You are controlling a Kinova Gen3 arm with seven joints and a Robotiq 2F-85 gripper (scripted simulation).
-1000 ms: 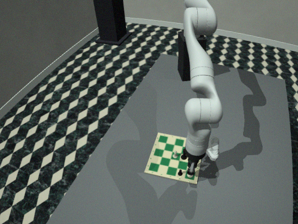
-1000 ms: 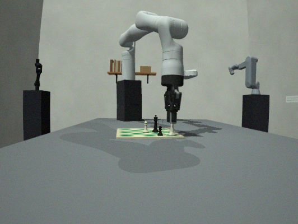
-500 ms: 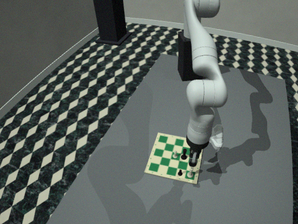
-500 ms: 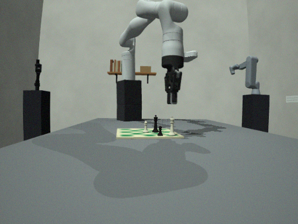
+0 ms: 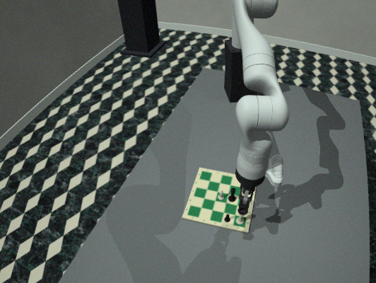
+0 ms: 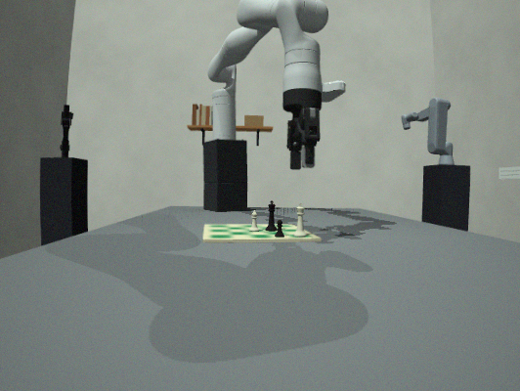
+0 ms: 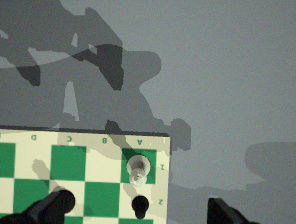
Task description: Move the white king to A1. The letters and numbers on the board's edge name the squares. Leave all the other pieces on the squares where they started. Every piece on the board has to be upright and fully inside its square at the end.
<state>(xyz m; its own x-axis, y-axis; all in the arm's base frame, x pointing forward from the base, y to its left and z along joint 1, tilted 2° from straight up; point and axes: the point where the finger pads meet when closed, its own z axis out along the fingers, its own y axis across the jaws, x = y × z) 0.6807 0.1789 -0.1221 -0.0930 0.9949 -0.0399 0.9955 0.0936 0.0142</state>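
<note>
Top view: the white king [image 5: 239, 221] stands on the board's [image 5: 198, 177] corner square, the gripper [image 5: 243, 211] above it. Exterior view: the gripper [image 6: 302, 161] hangs high over the desk [image 6: 98, 293], holding nothing. Wrist view: fingers wide apart; the king [image 7: 138, 168] is upright inside A1. The task looks done.

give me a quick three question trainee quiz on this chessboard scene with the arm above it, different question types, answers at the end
1. True or false: the black two-finger gripper holds the tall white king.
2. On which square does the king stand? A) A1 B) C2 C) D1
3. Fill in: the small black pawn stands on the square next to the king, in row ___ of the green and cream chessboard.

Key: 1 false, it hangs open above the board. 2 A. 3 two.
</note>
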